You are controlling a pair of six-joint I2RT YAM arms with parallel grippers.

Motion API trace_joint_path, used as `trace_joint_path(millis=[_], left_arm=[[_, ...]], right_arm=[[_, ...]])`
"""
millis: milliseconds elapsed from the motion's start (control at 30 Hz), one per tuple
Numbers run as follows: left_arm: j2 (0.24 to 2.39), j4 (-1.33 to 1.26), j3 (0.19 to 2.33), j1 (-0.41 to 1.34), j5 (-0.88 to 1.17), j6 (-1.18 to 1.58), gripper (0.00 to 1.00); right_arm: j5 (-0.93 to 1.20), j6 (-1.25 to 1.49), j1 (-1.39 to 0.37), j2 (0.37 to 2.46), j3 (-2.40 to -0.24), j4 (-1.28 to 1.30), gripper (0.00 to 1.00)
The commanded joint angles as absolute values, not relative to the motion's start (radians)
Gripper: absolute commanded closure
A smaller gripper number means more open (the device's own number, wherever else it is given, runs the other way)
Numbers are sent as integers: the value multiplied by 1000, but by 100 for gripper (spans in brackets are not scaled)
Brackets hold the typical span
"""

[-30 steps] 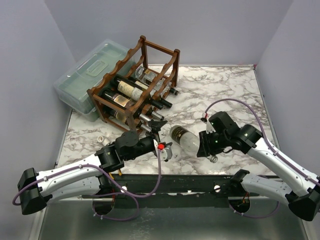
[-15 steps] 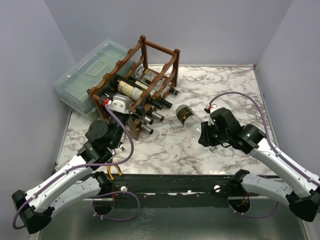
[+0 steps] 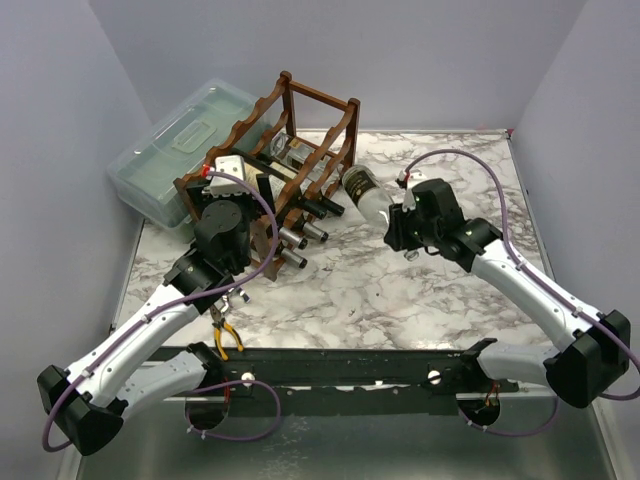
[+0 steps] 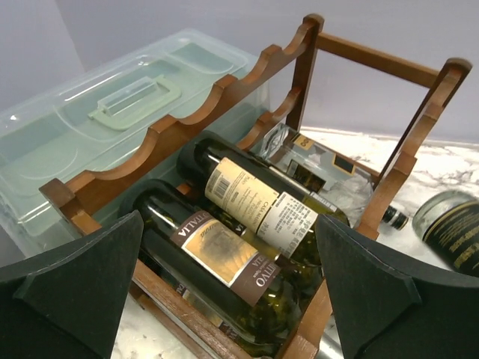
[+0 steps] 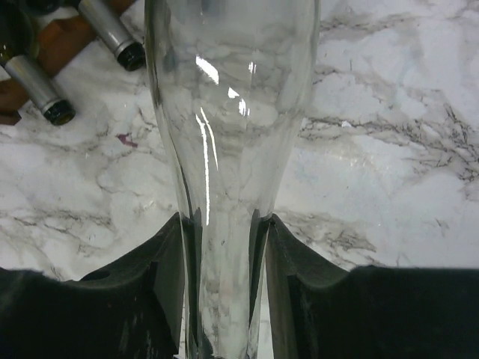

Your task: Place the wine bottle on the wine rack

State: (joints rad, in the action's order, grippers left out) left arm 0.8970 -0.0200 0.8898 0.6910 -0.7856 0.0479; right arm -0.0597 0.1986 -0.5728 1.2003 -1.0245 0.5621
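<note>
right gripper [image 5: 224, 288] is clamped on the neck of the clear wine bottle [image 3: 362, 190], a finger pressed to each side in the wrist view. from above, the bottle runs out from the jaws toward 10 o'clock, and its dark-banded base sits just beside the right-hand end of the wine rack [image 4: 161, 142]. whether glass meets wood, i cannot tell. the rack stands at about 11 o'clock on the marble table [image 3: 450, 160], with labelled dark bottles [image 4: 251, 206] lying in its scalloped tiers and their capped necks poking out toward 5 o'clock. left gripper [image 4: 224, 247] hangs over the rack's near-left corner, fingers spread wide and holding nothing. a translucent lidded box [image 3: 170, 150] sits against the rack at 9 o'clock.
</note>
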Motion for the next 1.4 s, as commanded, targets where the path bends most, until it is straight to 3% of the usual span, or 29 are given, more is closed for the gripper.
trace_joint_path(millis=[0,800,1200,1367], left_arm=[[933,57,942,676,-820,69,1],[963,47,934,674,-752,70,1],[944,41,925,674,-733,78,1],[930,23,916,675,-735,63,1]], right_arm=[[57,146,-532,1206,-1139,283,100],[294,49,-525,1354,-1241,204,100],[402,-87,-485,1508,-1140,-191,100],[475,-153,-471,1627,-1210,-246,100]])
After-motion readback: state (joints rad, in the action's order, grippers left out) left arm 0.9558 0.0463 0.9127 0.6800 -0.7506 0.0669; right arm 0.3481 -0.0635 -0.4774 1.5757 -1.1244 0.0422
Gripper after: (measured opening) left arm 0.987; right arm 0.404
